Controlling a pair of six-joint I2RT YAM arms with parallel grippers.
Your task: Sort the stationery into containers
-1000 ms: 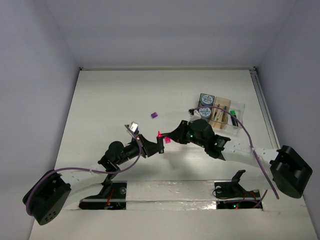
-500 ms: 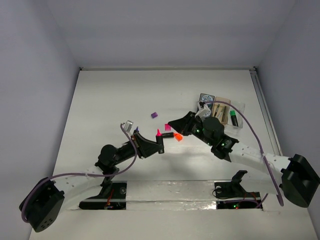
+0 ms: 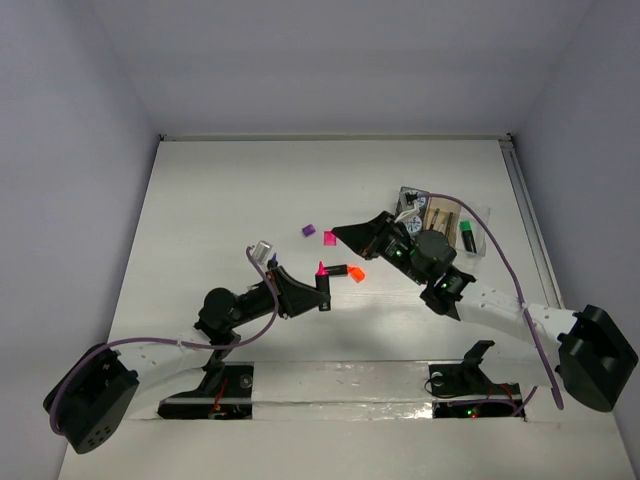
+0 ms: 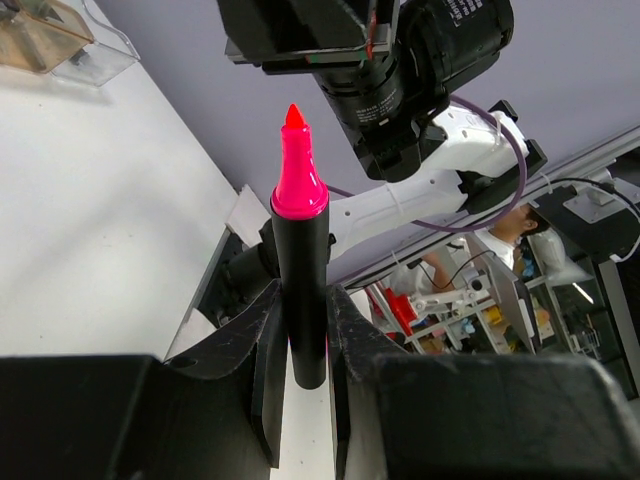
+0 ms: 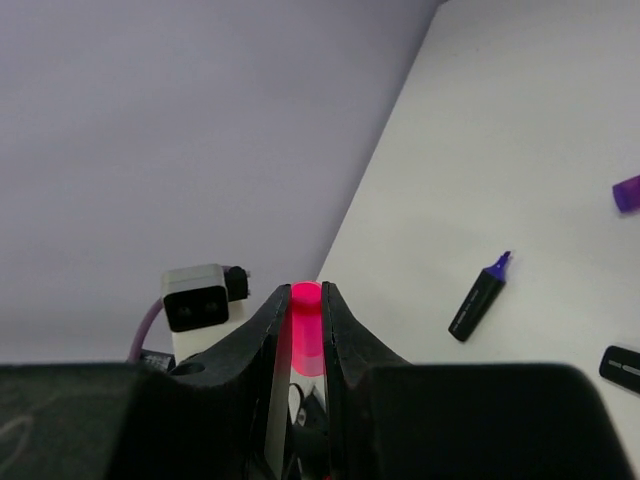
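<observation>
My left gripper (image 4: 302,335) is shut on a black-bodied highlighter (image 4: 300,250) that stands upright with its bare pink tip up; from above, this gripper (image 3: 322,290) is at the table's middle. My right gripper (image 5: 306,297) is shut on a pink cap (image 5: 306,330); in the top view this gripper (image 3: 335,236) hovers just beyond the left one, with the cap (image 3: 329,238) apart from the highlighter. The clear box (image 3: 470,222) and the dark holder (image 3: 411,196) with round patterned pieces are at the right.
An orange-capped marker (image 3: 350,272) lies beside the left gripper. A loose purple cap (image 3: 308,230) lies farther back. An uncapped purple-tipped marker (image 5: 480,297) lies on the white table. A green marker (image 3: 467,238) lies in the clear box.
The two grippers were together; the right one has drawn back toward the far side with the pink cap, off the highlighter. The left gripper still holds the highlighter, almost unmoved.
</observation>
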